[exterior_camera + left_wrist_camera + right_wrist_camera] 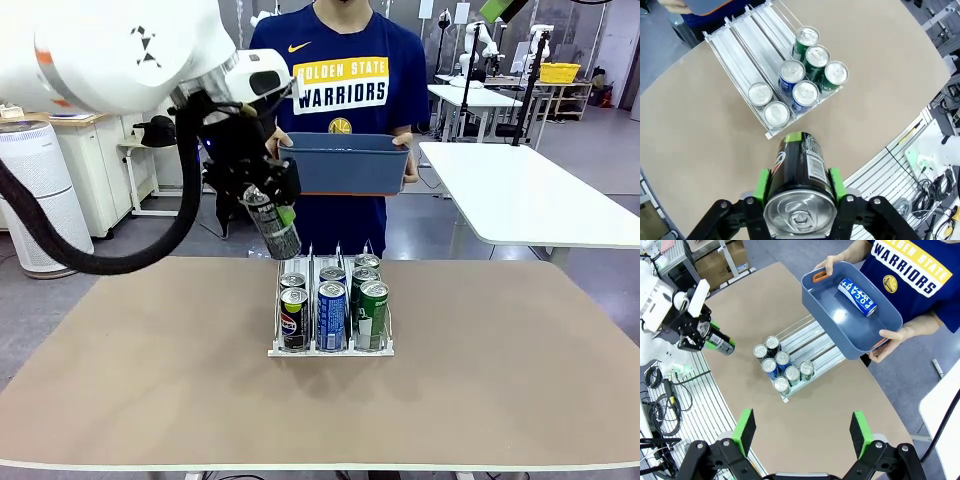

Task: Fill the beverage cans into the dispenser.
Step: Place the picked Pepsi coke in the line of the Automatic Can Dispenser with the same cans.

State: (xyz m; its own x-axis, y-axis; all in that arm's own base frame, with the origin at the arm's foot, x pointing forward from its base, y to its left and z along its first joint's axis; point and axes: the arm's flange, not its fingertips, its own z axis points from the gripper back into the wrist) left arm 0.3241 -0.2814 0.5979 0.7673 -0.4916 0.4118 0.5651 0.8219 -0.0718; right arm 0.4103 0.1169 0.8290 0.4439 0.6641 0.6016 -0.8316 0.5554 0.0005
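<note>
Brown and wide, the table [150, 380] stands in a big room with white tables and other gear behind it. You can see the dispenser [742, 52] lying in the middle of the table. Its back end is near the far edge and its front end points at the robot.

Seven cans stand at the front end of the dispenser:
- The left lane has two dark cans [294, 318].
- The middle lane has two blue cans [332, 315].
- The right lane has three green cans [373, 313].

The back parts of the lanes are bare.

Your left gripper [275, 215] is up in the air short of the dispenser's front end, toward the left. It is closed tight on a black can [799, 165] with some green on it. One green pad presses on each side of the can. The can is tilted, and its silver top faces the wrist. It does not touch the table or the dispenser.

Your right gripper [803, 435] hangs high over the table. Its jaws are spread wide and it has nothing between them.

A person stands at the far edge and holds a blue-grey tub [345, 165] with both hands [283, 143], above that edge. One blue can with white letters [856, 296] lies on its side in the tub.
</note>
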